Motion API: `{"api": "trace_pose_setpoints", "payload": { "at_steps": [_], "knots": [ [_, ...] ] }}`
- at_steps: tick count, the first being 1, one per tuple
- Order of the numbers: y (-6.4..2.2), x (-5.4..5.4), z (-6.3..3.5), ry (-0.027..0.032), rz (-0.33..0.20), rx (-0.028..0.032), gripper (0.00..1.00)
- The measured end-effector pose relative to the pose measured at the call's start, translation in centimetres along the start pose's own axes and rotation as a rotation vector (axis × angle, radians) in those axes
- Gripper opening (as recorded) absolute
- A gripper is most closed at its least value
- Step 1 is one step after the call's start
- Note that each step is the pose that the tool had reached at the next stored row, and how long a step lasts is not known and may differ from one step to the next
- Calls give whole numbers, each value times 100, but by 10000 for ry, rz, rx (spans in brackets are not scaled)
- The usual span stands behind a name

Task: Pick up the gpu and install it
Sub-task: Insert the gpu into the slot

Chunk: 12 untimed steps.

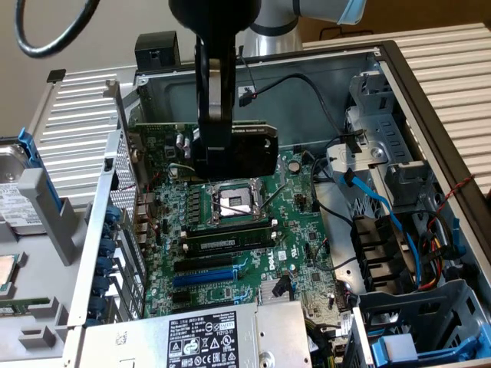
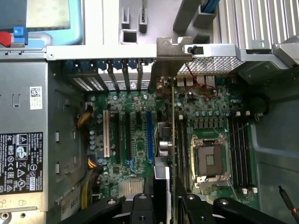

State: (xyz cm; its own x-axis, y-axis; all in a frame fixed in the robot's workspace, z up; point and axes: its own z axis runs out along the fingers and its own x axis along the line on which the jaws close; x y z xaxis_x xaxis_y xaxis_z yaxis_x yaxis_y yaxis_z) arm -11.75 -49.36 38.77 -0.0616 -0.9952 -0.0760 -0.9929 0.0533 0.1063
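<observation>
My gripper (image 1: 213, 157) is shut on the gpu (image 1: 257, 147), a small card with a green board face and a black cooler shroud. It hangs upright inside the open computer case, above the far part of the large green motherboard (image 1: 299, 222). In the wrist view the gpu (image 2: 173, 121) is edge-on, running between the blue slot (image 2: 149, 135) and the CPU socket (image 2: 210, 161). Its silver bracket (image 2: 174, 49) reaches the case's rear slot frame. My gripper (image 2: 167, 205) straddles the card's edge. I cannot tell if the card touches a slot.
Dark memory sticks (image 1: 230, 241) lie beside the CPU socket (image 1: 238, 201). The power supply (image 1: 199, 337) fills the near end of the case. Cables and a drive cage (image 1: 391, 230) crowd the exterior view's right. A removed drive (image 1: 19, 192) lies outside on the left.
</observation>
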Motion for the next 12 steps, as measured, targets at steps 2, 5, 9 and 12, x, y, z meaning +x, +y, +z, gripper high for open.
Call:
{"api": "trace_pose_setpoints", "payload": {
  "at_steps": [2,5,9,12],
  "knots": [
    [13,4,38,5,-44,-3,27],
    [39,10,95,16,-153,-12,27],
    [43,16,169,55,-508,-44,27],
    [86,23,228,71,-656,-55,27]
  ]
}}
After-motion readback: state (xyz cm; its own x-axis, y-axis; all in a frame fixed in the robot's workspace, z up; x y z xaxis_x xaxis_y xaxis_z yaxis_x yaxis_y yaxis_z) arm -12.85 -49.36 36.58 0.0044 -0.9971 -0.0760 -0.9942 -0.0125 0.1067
